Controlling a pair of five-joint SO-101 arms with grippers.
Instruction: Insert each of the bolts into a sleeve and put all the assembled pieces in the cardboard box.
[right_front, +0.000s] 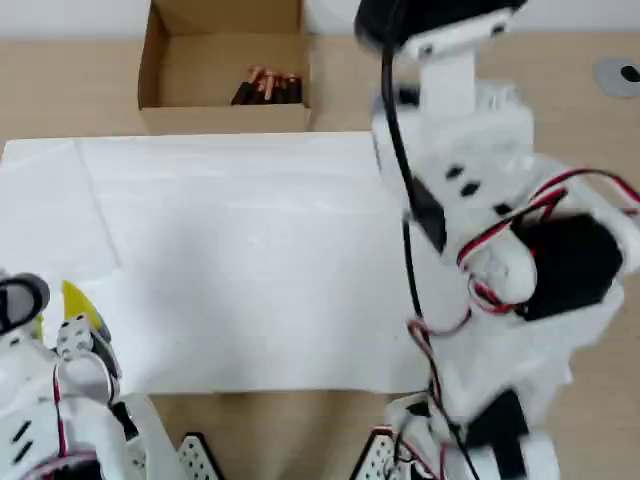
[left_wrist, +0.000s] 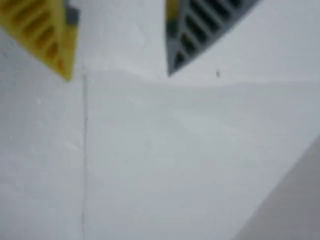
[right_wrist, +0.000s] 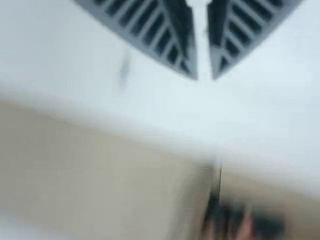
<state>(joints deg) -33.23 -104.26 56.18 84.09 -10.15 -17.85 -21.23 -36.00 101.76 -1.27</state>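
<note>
Over by the cardboard box (right_front: 220, 120), right tool (right_wrist: 204, 75) sits nearly closed, empty; left tool (left_wrist: 118, 75) gapes wide above the sheet (left_wrist: 175, 160). A low swing could clip the box, spilling pieces (right_front: 268, 88).

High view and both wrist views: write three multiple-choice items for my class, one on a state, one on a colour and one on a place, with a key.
1. The left gripper is:
A. shut on a bolt
B. open and empty
C. shut on a sleeve

2. One of its fingers is:
A. red
B. green
C. yellow

3. The pieces lie:
A. in the box
B. in the left gripper
C. stacked on the box's rim

Key:
1. B. The left wrist view shows the fingers wide apart with nothing between them.
2. C. One finger is yellow and the other is grey.
3. A. The high view shows the pieces on the box's floor.
</note>
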